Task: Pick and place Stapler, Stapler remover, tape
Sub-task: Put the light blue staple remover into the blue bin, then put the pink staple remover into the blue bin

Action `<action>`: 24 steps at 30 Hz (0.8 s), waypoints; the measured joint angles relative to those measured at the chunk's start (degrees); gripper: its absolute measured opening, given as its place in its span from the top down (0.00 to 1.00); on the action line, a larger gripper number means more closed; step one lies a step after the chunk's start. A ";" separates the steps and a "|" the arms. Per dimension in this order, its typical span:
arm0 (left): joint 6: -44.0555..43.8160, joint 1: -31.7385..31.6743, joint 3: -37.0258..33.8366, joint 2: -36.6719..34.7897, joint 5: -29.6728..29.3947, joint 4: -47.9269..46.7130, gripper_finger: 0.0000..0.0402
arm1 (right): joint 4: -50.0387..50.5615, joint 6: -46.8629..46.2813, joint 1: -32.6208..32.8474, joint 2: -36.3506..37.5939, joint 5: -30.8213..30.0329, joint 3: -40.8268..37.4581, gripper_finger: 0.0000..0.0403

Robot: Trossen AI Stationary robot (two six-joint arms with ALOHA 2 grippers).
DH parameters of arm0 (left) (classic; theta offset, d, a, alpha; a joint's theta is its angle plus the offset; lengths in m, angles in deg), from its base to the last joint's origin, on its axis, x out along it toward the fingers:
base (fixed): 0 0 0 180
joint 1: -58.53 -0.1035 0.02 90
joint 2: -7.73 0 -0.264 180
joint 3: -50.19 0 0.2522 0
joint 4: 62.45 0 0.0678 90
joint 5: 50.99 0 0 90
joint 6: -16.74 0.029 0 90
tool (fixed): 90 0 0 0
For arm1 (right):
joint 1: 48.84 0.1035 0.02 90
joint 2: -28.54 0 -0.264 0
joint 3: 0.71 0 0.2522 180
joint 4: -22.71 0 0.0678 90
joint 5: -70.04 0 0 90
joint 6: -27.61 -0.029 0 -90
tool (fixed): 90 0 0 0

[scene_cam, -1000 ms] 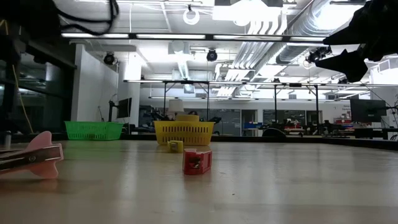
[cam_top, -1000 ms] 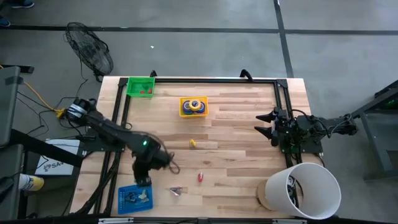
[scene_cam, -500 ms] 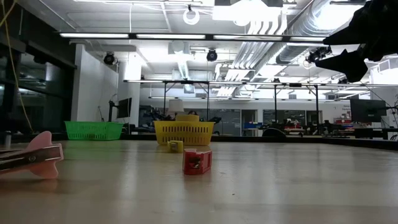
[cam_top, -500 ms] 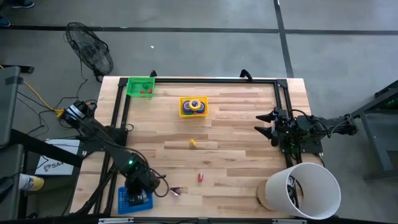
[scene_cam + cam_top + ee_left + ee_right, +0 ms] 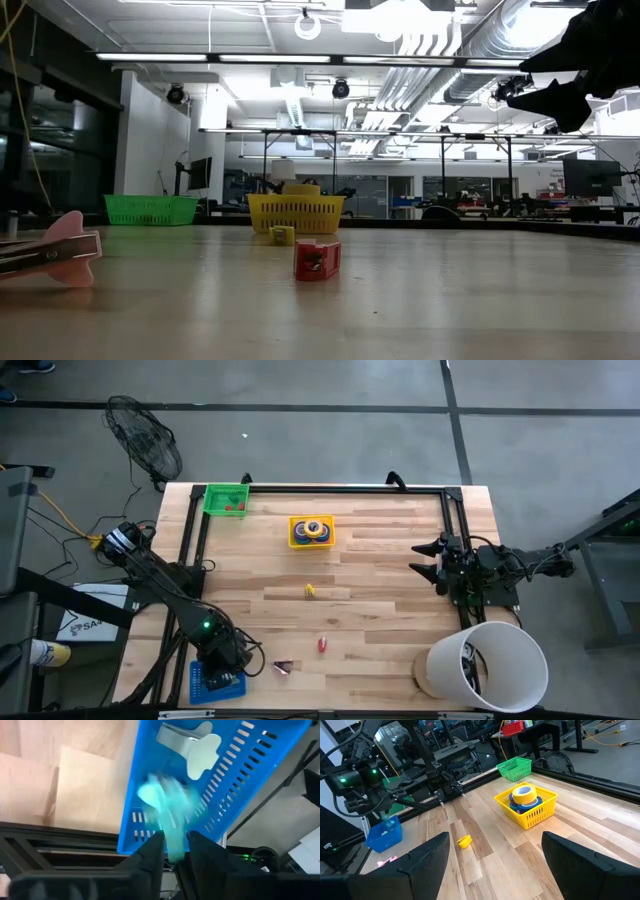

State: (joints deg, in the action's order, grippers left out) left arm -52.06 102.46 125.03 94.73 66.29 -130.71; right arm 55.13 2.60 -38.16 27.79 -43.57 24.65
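Observation:
My left gripper hangs over the blue basket at the table's near left corner, opening to let go of a blurred teal staple remover. A pale staple remover lies in that basket. A pink staple remover lies on the table beside the basket and shows in the low view too. Tape rolls sit in the yellow basket. A small red piece and a small yellow piece lie on the table's middle. My right gripper hovers open at the table's right side. My left gripper releases the teal staple remover from between its two fingers, coming from above and pointing down into the blue basket. The remover's near end sits between the fingers and the rest sticks out past them, still above the basket's floor. Blur hides which part was held.
A green basket with small red things stands at the far left corner. A white bucket stands at the near right corner. A black frame runs along the table's far and side edges. Bare wood lies between the two arms.
My left arm has moved toward the table's near edge and a little left, coming down over the blue basket and now letting go of the teal staple remover. The pink remover and the red and yellow pieces have stayed in place.

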 joint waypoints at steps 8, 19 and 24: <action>-0.06 0.00 0.00 0.00 -0.02 0.55 0.68 | 0.00 0.02 -0.02 0.00 0.00 0.00 0.24; -1.55 -0.09 0.00 0.00 0.02 0.91 0.68 | 0.01 0.01 -0.02 0.00 0.00 0.00 0.24; -0.38 -0.92 0.02 0.00 0.23 1.98 0.67 | 0.02 0.00 -0.02 0.00 0.00 0.00 0.24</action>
State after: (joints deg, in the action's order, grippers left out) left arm -52.44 101.53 125.05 94.73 66.52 -128.72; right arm 55.15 2.60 -38.19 27.79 -43.57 24.65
